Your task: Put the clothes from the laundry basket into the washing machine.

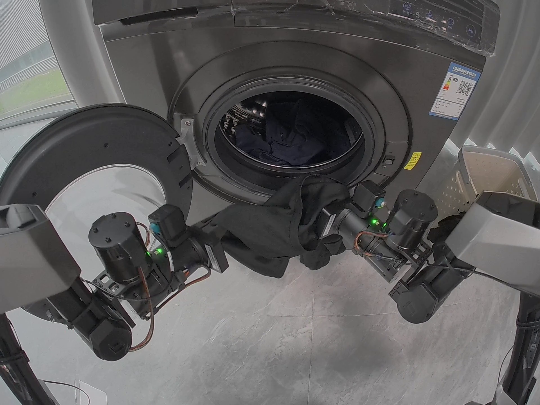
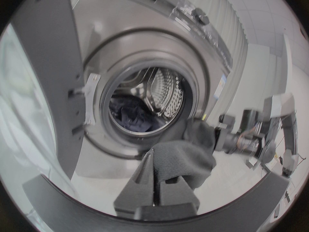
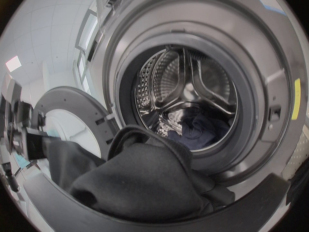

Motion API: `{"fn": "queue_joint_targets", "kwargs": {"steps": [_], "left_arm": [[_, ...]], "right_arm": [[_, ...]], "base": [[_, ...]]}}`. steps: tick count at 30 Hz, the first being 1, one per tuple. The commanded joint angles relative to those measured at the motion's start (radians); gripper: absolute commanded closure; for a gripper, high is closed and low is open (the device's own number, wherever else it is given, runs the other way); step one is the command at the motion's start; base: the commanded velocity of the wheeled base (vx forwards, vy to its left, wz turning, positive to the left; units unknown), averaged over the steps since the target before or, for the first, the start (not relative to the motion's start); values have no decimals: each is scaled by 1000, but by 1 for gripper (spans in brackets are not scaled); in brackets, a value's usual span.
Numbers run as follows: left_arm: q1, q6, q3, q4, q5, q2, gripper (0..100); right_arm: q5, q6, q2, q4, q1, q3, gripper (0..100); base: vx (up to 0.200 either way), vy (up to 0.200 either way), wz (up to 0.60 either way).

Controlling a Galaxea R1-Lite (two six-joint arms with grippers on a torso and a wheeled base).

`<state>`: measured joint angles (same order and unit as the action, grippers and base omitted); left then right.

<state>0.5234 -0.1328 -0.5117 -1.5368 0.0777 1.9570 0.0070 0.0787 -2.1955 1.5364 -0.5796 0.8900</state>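
Two arms carry one black garment [image 1: 270, 232] between them at the centre of the head view, just below the round opening of the washing machine [image 1: 169, 57]. The left gripper [image 2: 154, 165], at lower centre of its wrist view, has its fingers [image 2: 141, 178] pressed together on an edge of the cloth. The right gripper [image 1: 329, 224], right of centre in the head view, is buried under folds of the same garment, and is clamped on it. The cloth sags between the two arms and hangs clear of the grey floor [image 1: 315, 338]. The machine's door [image 1: 84, 147] stands swung wide open at middle left. Inside the drum [image 3: 193, 81] some dark blue clothes [image 1: 287, 142] already lie at the bottom. The laundry basket [image 1: 489, 175], pale and perforated, sits at the right edge beside the machine. The step in hand appears to be loading this garment. The next move probably calls for lifting the bundle over the lower rim of the opening, pushing it well inside, then letting go so that no cloth trails out over the rim.
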Motion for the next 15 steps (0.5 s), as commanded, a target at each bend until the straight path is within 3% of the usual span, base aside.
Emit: {"fn": "queue_joint_targets", "kwargs": {"steps": [1, 7, 8, 15], "left_arm": [[-20, 7, 47, -19, 2, 125, 100], [-14, 13, 48, -19, 1, 161, 100], [-13, 13, 48, -19, 2, 161, 0], [4, 18, 111, -19, 7, 163, 0]], "right_arm": [[-2, 1, 86, -2, -20, -5, 100], [-9, 3, 91, -1, -46, -14, 100], [-9, 3, 91, 1, -48, -14, 100], [-9, 3, 83, 2, -46, -3, 100]], "base": [[0, 0, 0], [0, 0, 0], [0, 0, 0], [0, 0, 0]]}}
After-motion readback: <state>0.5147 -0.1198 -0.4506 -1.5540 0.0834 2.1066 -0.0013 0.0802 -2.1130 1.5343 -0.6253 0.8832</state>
